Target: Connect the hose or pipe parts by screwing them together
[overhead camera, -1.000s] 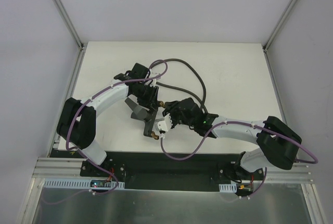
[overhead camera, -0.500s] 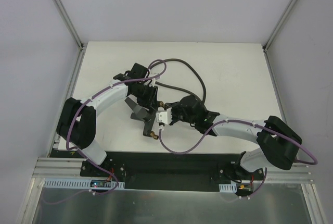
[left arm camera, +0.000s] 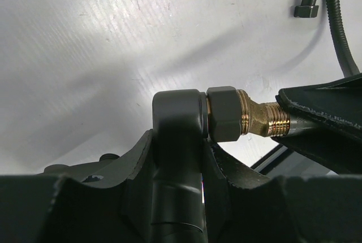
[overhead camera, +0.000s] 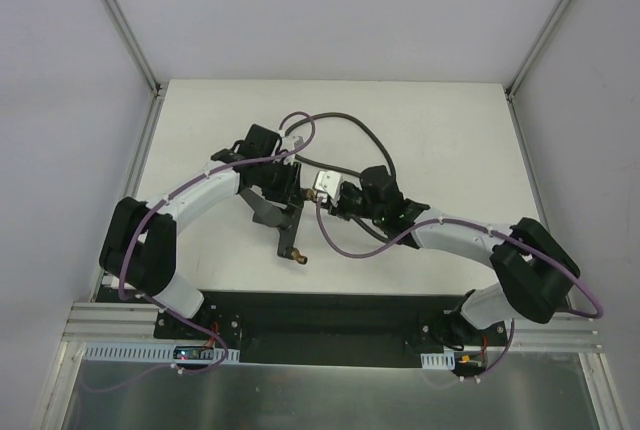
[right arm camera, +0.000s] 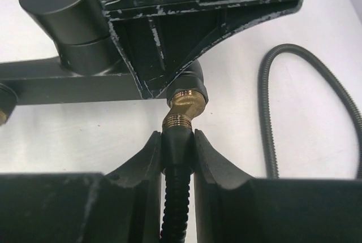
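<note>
Since threading needs one part fixed and the other free to spin, I've got the left hand (left arm camera: 178,161) clamped on the black fitting (left arm camera: 176,113), its brass tip (left arm camera: 257,120) poking out sideways past the fingers, while the right hand (right arm camera: 178,144) is closed around the hose (right arm camera: 174,209) just behind its end connector (right arm camera: 178,138), butted against that brass thread right ahead of the fingertips. Both look lifted off the table (right arm camera: 294,34), so twisting shouldn't drag; the hose's other end (left arm camera: 307,10) lies loose beyond the left hand
</note>
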`<state>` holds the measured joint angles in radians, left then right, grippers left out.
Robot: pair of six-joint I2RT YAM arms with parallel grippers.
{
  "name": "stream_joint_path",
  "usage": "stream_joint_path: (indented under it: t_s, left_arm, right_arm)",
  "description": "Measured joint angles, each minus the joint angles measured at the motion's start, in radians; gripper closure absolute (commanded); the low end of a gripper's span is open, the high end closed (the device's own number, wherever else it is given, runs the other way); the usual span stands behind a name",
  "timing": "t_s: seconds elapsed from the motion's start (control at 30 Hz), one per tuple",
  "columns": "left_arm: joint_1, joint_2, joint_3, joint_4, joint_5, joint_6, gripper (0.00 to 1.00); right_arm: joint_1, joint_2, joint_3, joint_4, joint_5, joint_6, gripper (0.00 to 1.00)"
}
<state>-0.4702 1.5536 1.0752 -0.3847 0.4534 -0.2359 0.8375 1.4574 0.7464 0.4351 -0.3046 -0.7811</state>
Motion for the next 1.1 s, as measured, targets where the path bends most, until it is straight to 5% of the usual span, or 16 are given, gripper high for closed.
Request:
stream_joint_path:
  t_s: [0.27, 0.77, 0.97, 1.1]
  left_arm:
    - [-0.015, -0.068, -0.066, 0.067, -0.109, 0.0, 1.0]
    - [-0.015, -0.247, -0.272, 0.329, -0.244, -0.038, 1.0]
    - [-0.015, -0.266, -0.304, 0.362, -0.266, -0.044, 1.0]
    - [-0.025, -0.266, -0.297, 0.358, -0.25, -0.048, 1.0]
  right_arm:
    - [-0.05, 0.072, 0.013, 0.11, -0.06, 0.328, 0.99]
    - [-0.132, 0.253, -0.047, 0.579, -0.087, 1.286, 0.99]
    - [-0.129, 0.329, -0.095, 0.75, -0.019, 1.567, 0.71]
    - [-0.127, 0.307, -0.122, 0.778, 0.012, 1.588, 0.36]
